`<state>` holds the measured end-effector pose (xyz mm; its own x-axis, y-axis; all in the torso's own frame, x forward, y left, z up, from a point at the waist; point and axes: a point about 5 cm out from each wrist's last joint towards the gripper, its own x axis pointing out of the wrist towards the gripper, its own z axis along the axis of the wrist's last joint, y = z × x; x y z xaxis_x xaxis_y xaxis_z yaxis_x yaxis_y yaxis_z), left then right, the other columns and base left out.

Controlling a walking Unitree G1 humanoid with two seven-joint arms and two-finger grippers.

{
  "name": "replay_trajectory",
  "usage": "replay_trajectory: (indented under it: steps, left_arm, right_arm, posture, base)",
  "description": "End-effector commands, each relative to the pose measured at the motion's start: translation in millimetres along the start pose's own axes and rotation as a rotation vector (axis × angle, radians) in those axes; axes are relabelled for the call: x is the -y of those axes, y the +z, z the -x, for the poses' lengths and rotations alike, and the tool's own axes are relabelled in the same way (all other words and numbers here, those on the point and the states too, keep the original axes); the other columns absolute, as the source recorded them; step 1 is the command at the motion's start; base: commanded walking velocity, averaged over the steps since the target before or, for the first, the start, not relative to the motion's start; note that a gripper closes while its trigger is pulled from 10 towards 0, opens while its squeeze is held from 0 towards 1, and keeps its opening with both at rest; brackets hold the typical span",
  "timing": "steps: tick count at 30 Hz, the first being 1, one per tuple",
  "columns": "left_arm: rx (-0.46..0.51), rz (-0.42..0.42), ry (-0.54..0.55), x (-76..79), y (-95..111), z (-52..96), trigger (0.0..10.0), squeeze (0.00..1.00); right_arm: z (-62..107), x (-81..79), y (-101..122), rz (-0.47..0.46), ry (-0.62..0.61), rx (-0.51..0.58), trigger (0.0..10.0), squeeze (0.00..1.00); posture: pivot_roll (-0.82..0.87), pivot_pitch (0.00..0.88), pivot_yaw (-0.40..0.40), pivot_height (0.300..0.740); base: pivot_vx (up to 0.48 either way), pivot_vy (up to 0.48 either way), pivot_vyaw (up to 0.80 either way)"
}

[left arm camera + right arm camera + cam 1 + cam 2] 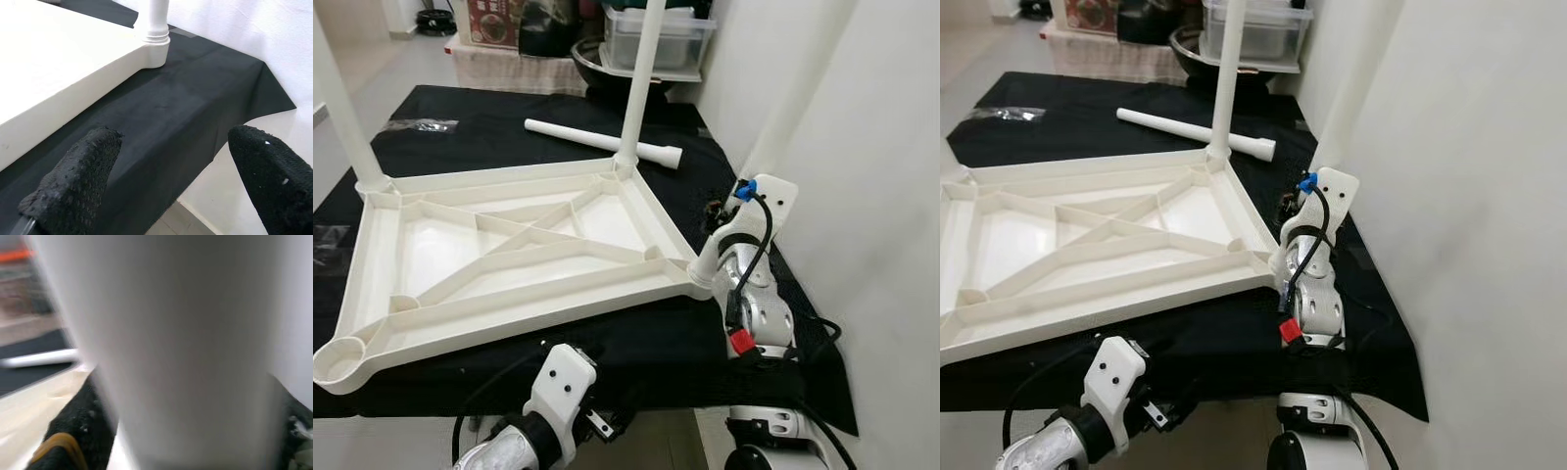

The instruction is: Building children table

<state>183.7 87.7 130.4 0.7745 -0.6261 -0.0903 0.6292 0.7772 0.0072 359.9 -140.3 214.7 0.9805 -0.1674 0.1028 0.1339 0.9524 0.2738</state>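
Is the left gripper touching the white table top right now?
Apart. The left wrist view shows the left gripper open over black cloth, with the table top beyond its fingers.

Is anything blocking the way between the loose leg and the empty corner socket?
Nothing visible: the loose leg lies on the black cloth past the tabletop's far edge, the corner socket is empty; the right tool holds another leg.

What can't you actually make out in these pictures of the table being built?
- Upright legs: tops cut off by the head views' upper edge.
- Leg held by the right hand: blurred, too close to the wrist camera.
- Clear bin behind: contents too small, partly cut off.
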Motion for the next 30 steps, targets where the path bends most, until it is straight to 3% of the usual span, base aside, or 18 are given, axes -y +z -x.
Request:
replay_trajectory:
  steps: [1, 2, 4, 5, 7, 8, 9, 11, 12, 14, 15, 18, 23, 24, 28, 30]
  left_arm:
    - [-0.029, 0.016, -0.010, 1.1, -5.8, 0.2, 10.0, 0.00]
    - [-0.029, 0.016, -0.010, 1.1, -5.8, 0.2, 10.0, 0.00]
    - [-0.028, 0.019, -0.013, 1.1, -5.7, -0.6, 10.0, 0.00]
    - [-0.028, 0.019, -0.013, 1.1, -5.7, -0.6, 10.0, 0.00]
    - [-0.027, 0.020, -0.016, 1.3, -5.5, -1.4, 10.0, 0.00]
    - [-0.027, 0.020, -0.016, 1.3, -5.5, -1.4, 10.0, 0.00]
    - [-0.026, 0.020, -0.017, 1.5, -5.4, -1.7, 10.0, 0.00]
    - [-0.025, 0.019, -0.017, 1.7, -5.1, -1.8, 10.0, 0.00]
    - [-0.025, 0.019, -0.017, 1.7, -5.1, -1.8, 10.0, 0.00]
    - [-0.025, 0.019, -0.017, 1.9, -5.0, -1.5, 10.0, 0.00]
    - [-0.025, 0.019, -0.017, 1.9, -5.0, -1.5, 10.0, 0.00]
    - [-0.025, 0.019, -0.017, 2.3, -4.8, -1.2, 10.0, 0.00]
    - [-0.025, 0.020, -0.018, 2.4, -4.8, -0.9, 10.0, 0.00]
    - [-0.025, 0.019, -0.017, 2.6, -4.6, -0.8, 10.0, 0.00]
    - [-0.025, 0.019, -0.016, 2.8, -4.3, -0.7, 10.0, 0.00]
    - [-0.024, 0.019, -0.012, 3.0, -4.1, -0.2, 10.0, 0.00]
  right_arm:
    - [-6.7, 1.3, 5.9, -0.038, 0.115, 0.025, 10.0, 0.00]
    - [-6.7, 1.3, 5.9, -0.038, 0.115, 0.025, 10.0, 0.00]
    - [-12.8, 6.5, 10.2, -0.106, 0.388, 0.010, 10.0, 0.00]
    - [-12.8, 6.5, 10.2, -0.106, 0.388, 0.010, 10.0, 0.00]
    - [-2.1, 10.2, 6.0, -0.158, 0.748, -0.095, 10.0, 0.00]
    - [-2.1, 10.2, 6.0, -0.158, 0.748, -0.095, 10.0, 0.00]
    - [10.9, 11.5, 5.0, -0.174, 0.959, -0.167, 10.0, 0.00]
    - [30.7, 12.3, 4.6, -0.166, 1.216, -0.253, 10.0, 0.00]
    - [30.7, 12.3, 4.6, -0.166, 1.216, -0.253, 10.0, 0.00]
    - [40.4, 9.6, 6.5, -0.143, 1.360, -0.280, 10.0, 0.00]
    - [40.4, 9.6, 6.5, -0.143, 1.360, -0.280, 10.0, 0.00]
    - [44.8, 1.2, 11.7, -0.167, 1.522, -0.293, 10.0, 0.00]
    - [40.5, -16.1, 6.0, -0.139, 1.603, -0.310, 10.0, 0.00]
    - [36.4, -25.1, 3.4, -0.140, 1.608, -0.299, 0.0, 0.00]
    - [29.5, -34.0, -1.0, -0.116, 1.558, -0.284, 0.0, 0.00]
    - [23.5, -43.1, -5.7, -0.093, 1.469, -0.259, 0.0, 0.00]
  posture:
    - [0.13, 0.095, -0.118, 0.740]
    - [0.13, 0.095, -0.118, 0.740]
    - [0.13, 0.093, -0.115, 0.740]
    - [0.13, 0.093, -0.115, 0.740]
    - [0.13, 0.095, -0.118, 0.740]
    - [0.13, 0.095, -0.118, 0.740]
    - [0.13, 0.093, -0.122, 0.740]
    - [0.13, 0.096, -0.121, 0.740]
    - [0.13, 0.096, -0.121, 0.740]
    - [0.14, 0.099, -0.121, 0.740]
    - [0.14, 0.099, -0.121, 0.740]
    - [0.14, 0.100, -0.122, 0.740]
    - [0.14, 0.101, -0.124, 0.740]
    - [0.14, 0.102, -0.127, 0.740]
    - [0.15, 0.101, -0.128, 0.740]
    - [0.15, 0.103, -0.129, 0.740]
  base:
    - [0.000, 0.000, 0.00]
    - [0.000, 0.000, 0.00]
    - [0.000, 0.000, 0.00]
    - [0.000, 0.000, 0.00]
    - [0.000, 0.000, 0.00]
    - [0.000, 0.000, 0.00]
    - [0.000, 0.000, 0.00]
    - [0.000, 0.000, 0.00]
    - [0.000, 0.000, 0.00]
    - [0.000, 0.000, 0.00]
    - [0.000, 0.000, 0.00]
    - [0.000, 0.000, 0.00]
    - [0.000, 0.000, 0.00]
    - [0.000, 0.000, 0.00]
    - [0.000, 0.000, 0.00]
    - [0.000, 0.000, 0.00]
